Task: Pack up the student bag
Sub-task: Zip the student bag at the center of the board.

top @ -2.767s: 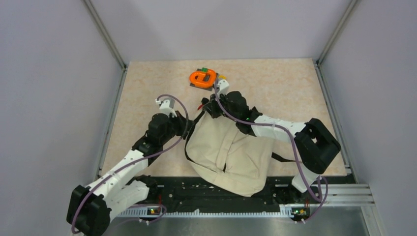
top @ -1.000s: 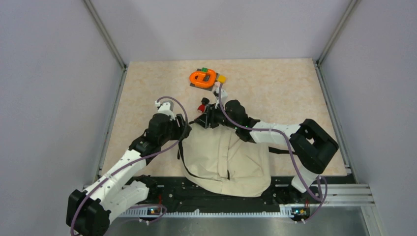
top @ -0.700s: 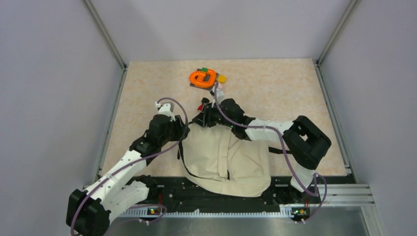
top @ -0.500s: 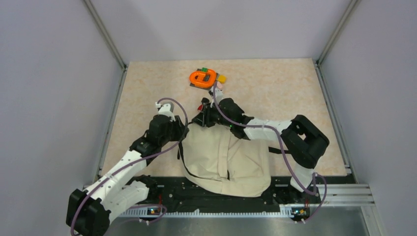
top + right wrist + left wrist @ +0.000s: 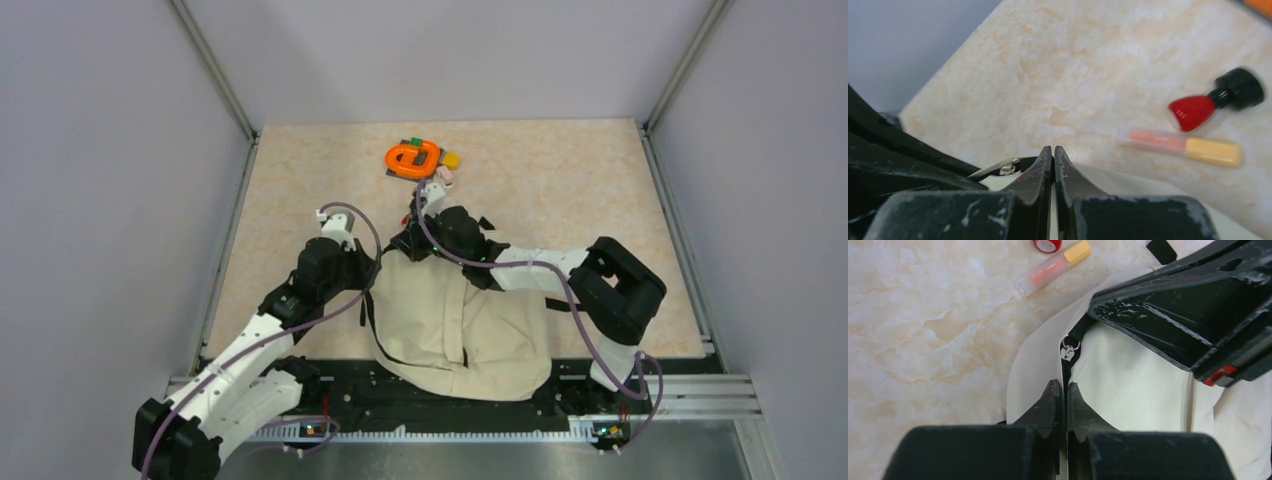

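Your left tool is clamped on the bag's zip line, apparently bracing it for opening. Your right tool is closed at the far rim, hold unconfirmed.

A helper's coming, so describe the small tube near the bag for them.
Start at the cream bag. On the table just off its zipper edge lie two small items. The tube is slim, clear, pink inside with a yellow cap; the bottle is red, black-capped.
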Robot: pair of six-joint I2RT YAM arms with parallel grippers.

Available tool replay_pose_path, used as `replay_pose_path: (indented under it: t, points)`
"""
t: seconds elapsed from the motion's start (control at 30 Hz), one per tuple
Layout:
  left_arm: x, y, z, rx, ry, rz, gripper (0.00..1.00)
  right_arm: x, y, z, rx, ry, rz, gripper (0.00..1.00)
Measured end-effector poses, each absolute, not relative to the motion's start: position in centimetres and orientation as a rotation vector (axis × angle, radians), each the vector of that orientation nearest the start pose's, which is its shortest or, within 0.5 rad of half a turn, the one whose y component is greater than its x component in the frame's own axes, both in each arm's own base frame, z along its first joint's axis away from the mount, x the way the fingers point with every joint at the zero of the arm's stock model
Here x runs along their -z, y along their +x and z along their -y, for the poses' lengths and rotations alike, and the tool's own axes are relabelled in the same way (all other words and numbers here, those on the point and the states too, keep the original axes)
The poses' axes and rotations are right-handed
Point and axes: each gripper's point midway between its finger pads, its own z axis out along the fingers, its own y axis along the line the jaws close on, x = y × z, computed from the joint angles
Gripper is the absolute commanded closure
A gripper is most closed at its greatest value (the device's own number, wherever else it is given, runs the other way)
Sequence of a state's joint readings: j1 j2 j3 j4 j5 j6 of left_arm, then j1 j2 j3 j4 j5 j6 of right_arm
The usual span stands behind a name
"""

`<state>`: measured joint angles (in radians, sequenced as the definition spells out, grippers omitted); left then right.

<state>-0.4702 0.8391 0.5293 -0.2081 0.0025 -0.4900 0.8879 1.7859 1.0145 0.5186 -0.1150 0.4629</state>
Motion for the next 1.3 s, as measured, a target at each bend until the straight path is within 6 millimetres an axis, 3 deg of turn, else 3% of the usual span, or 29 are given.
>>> replay_pose_path:
  t: [0.27,0.43,0.63,0.77,1.0,1.17,1.27,1.3]
  points:
    - [-15.3,24.3,15.2,0.610,0.069,-2.072,1.00,-15.8,30.4,-42.5,-0.655,-0.622,-1.722,1.00]
    - [-14.3,24.1,14.2,0.555,0.025,-2.114,1.00,-15.2,32.5,-39.7,-0.432,-0.587,-1.715,1.00]
    - [-13.4,23.5,12.9,0.492,-0.051,-2.159,1.00,-12.5,33.2,-36.0,-0.219,-0.584,-1.762,1.00]
    - [-13.5,23.1,12.1,0.469,-0.102,-2.159,1.00,-12.0,32.9,-34.4,-0.163,-0.579,-1.789,1.00]
    - [-14.0,22.8,11.1,0.448,-0.176,-2.135,1.00,-13.3,32.8,-31.2,-0.162,-0.500,-1.825,1.00]
    - [-14.1,22.9,11.3,0.455,-0.172,-2.129,1.00,-13.6,32.4,-30.8,-0.259,-0.529,-1.841,1.00]
    - [-13.9,23.1,11.3,0.442,-0.168,-2.141,1.00,-14.5,31.6,-30.8,-0.338,-0.579,-1.835,0.67]
    - [-13.8,23.3,11.3,0.430,-0.166,-2.148,0.96,-15.0,31.1,-30.6,-0.363,-0.598,-1.824,0.58]
